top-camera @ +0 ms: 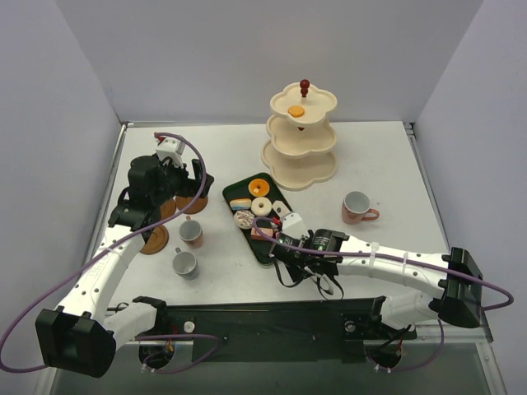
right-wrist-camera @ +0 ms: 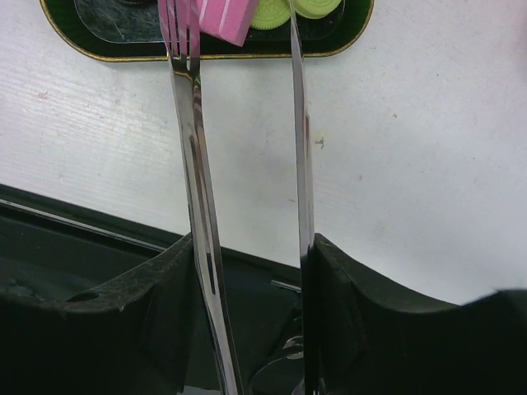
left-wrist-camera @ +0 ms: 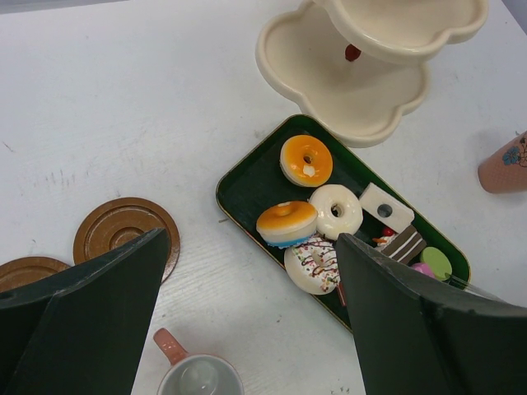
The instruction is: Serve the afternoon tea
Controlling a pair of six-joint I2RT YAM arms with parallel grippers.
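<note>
The cream three-tier stand with a red knob stands at the back, one orange sweet on its top tier. Toy donuts and cake slices lie in the dark green tray. My right gripper is shut on the metal tongs. The tong tips straddle a pink slice and a green macaron at the tray's near end. My left gripper hangs open and holds nothing, above the saucers and a cup.
Two cups sit left of the tray, and a third cup to its right. Three brown saucers lie under my left arm. A black rail runs along the near edge.
</note>
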